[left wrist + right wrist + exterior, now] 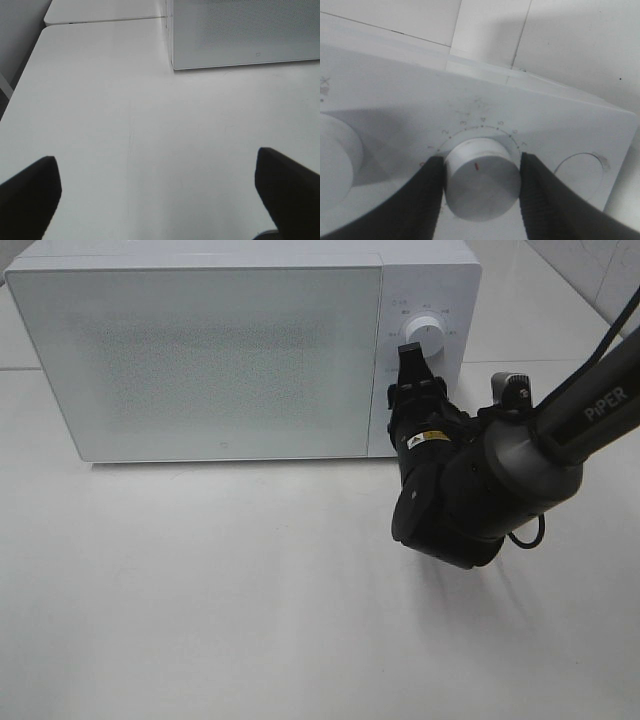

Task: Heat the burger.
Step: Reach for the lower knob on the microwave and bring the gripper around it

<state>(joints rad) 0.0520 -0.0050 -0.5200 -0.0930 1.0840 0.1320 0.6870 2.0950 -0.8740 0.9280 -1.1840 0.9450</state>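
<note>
No sign of the burger in any view; by judgement, tucked inside the microwave (200, 370), behind its closed frosted door (120, 320), so straight back through the front face from both arms. Right gripper (482, 187) up against the microwave's control panel (455, 300), fingers (415, 200) narrowed onto the two flanks of the lower timer dial (481, 182) and seemingly touching it, nothing else held. Dial axis pointing straight out of the panel, in line with the wrist; so, by judgement, next a twist about that axis to set the minutes. Small red mark on the dial face, numerals arced round it on the panel. Upper knob (427, 330) just beside on the same panel, not gripped. Left gripper (157, 195) out in front of the microwave, off its door-side front corner, spread wide and holding nothing; far less handy for the panel than the right. Plain white table (200, 590) under and in front of the microwave, smooth and matt. More white tabletop behind the microwave, across a seam.
</note>
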